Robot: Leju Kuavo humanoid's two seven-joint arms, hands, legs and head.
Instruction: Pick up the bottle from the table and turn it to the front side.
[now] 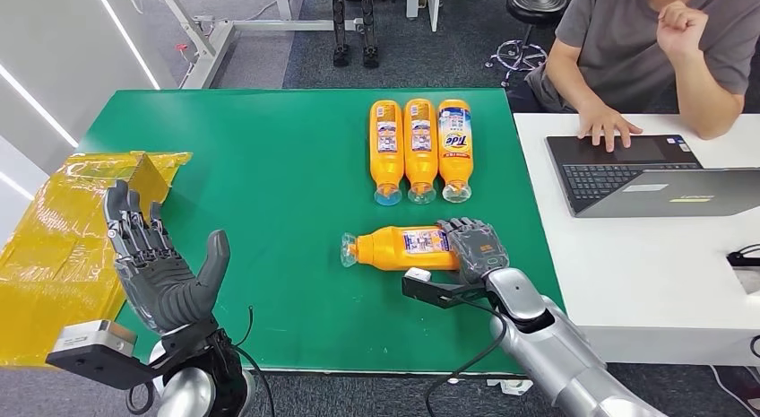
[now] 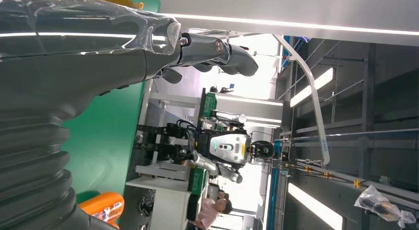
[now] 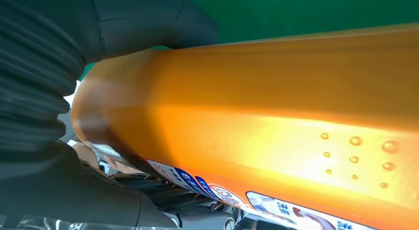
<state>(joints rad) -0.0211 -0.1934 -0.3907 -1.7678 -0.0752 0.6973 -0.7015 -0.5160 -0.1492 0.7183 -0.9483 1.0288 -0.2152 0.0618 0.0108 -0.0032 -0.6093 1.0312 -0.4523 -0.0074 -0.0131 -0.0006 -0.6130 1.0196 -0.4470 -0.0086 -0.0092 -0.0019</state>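
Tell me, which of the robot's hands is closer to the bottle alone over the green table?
The right. The right hand is on the base end of the lone bottle, fingers around it. The left hand is raised open, well off to the bottle's left, near the yellow bag.

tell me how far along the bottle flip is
Done: the right hand has reached the lone bottle and wraps its base. In hand: the grasp; the bottle is held a little above the green table. Left: turning it to its front. The left hand is raised, open, holding nothing.
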